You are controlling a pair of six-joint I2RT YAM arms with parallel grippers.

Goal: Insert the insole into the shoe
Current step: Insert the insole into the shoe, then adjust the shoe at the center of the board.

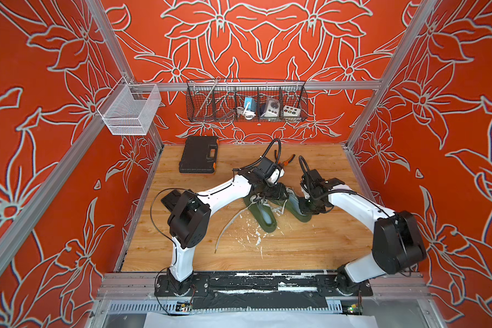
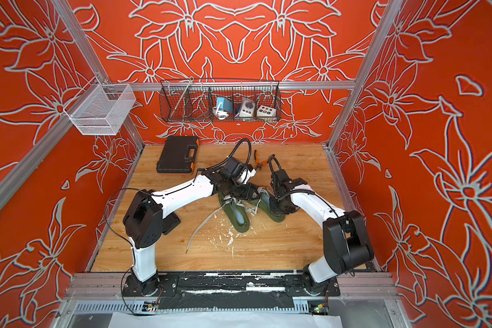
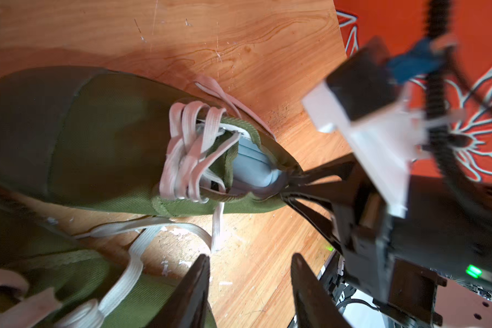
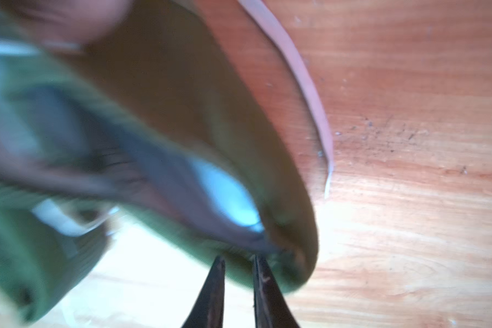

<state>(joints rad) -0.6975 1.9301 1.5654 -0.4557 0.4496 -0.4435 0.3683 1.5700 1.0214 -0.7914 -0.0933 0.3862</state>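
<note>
Pinch by right claw (image 3: 287, 187) on heel rim of green shoe (image 3: 97, 136), near counter (image 3: 239, 42) middle; pale blue insole (image 3: 250, 164) inside, just beyond tips, partly under white laces (image 3: 188, 147). Nearby, left claw (image 3: 250, 257) released, above counter beside second shoe (image 3: 68, 267).

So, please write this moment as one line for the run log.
insole: inside shoe | right gripper: jaws narrow at heel rim, grip unclear | left gripper: open, empty

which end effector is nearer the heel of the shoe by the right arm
Right. The right end effector sits at the heel of the shoe; the left end effector hangs open beside it.
</note>
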